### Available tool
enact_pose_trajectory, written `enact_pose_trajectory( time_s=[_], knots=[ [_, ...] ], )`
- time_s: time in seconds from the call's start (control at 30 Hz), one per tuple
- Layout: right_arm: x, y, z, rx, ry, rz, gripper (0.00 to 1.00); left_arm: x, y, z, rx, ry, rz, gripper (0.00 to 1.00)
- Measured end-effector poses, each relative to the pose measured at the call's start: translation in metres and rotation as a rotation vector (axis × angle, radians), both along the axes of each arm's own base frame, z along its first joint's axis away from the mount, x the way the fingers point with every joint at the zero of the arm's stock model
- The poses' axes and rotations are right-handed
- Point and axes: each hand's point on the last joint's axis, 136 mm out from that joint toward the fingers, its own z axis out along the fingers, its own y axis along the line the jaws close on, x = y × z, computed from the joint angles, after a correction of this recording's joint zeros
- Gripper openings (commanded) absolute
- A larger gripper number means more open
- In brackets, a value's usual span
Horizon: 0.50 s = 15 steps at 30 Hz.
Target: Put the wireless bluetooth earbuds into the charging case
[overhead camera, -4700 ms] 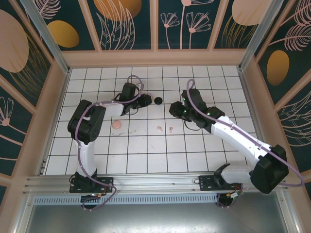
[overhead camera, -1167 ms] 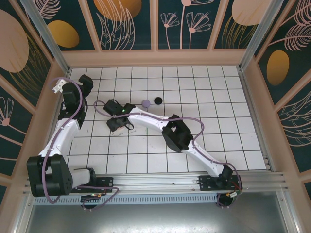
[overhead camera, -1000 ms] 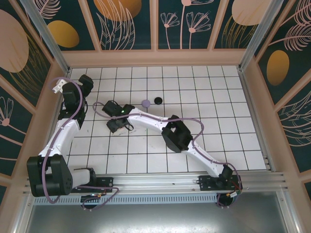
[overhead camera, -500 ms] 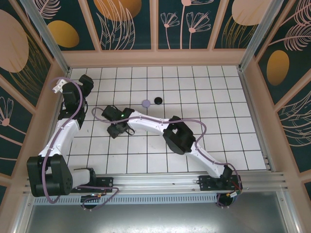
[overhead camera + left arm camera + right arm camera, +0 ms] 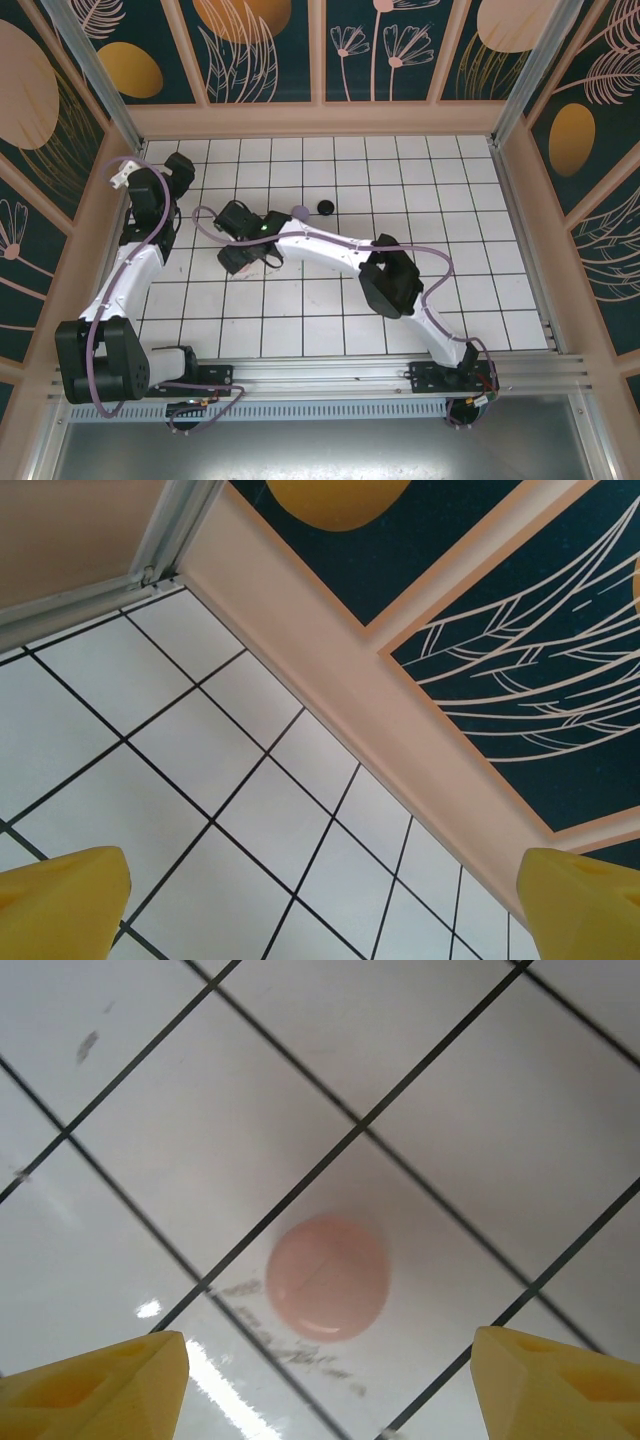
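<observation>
A round pale pink charging case (image 5: 328, 1277) lies on the white tiles, straight below my right gripper (image 5: 330, 1390). That gripper is open, its yellow fingertips (image 5: 100, 1385) wide apart on either side of the case and touching nothing. From above, the right gripper (image 5: 243, 258) is stretched far to the left and covers the pink case. A lilac case (image 5: 300, 212) and a black case (image 5: 325, 207) lie behind it. My left gripper (image 5: 178, 168) is drawn back to the far left corner, open (image 5: 320, 910) and empty. The earbuds are hidden.
The right arm (image 5: 330, 250) lies diagonally across the middle of the floor. The left wall rail (image 5: 400, 730) runs to the left of the left gripper. Smudge marks (image 5: 290, 1350) show on the tile near the pink case.
Since 4.7 s ago the left arm withdrew to the far left corner and the right arm reached across to the pink case. In the last second its elbow swung right and the gripper shifted slightly.
</observation>
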Motion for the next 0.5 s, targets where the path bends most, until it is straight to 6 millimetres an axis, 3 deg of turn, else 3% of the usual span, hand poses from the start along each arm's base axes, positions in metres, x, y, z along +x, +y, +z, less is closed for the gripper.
enact_pose_trajectory(
  time_s=[0.13, 0.33, 0.5],
  knots=[
    [0.009, 0.002, -0.015, -0.029, -0.027, 0.035, 0.76, 0.003, 0.001, 0.009, 0.028, -0.006, -0.007, 0.99],
    [0.002, 0.002, -0.05, -0.093, -0.011, 0.11, 0.76, 0.009, 0.001, 0.023, 0.058, -0.022, -0.016, 0.99],
    [0.001, 0.003, -0.059, -0.113, -0.018, 0.157, 0.75, 0.012, 0.001, 0.019, 0.061, -0.01, -0.019, 0.99]
  ],
)
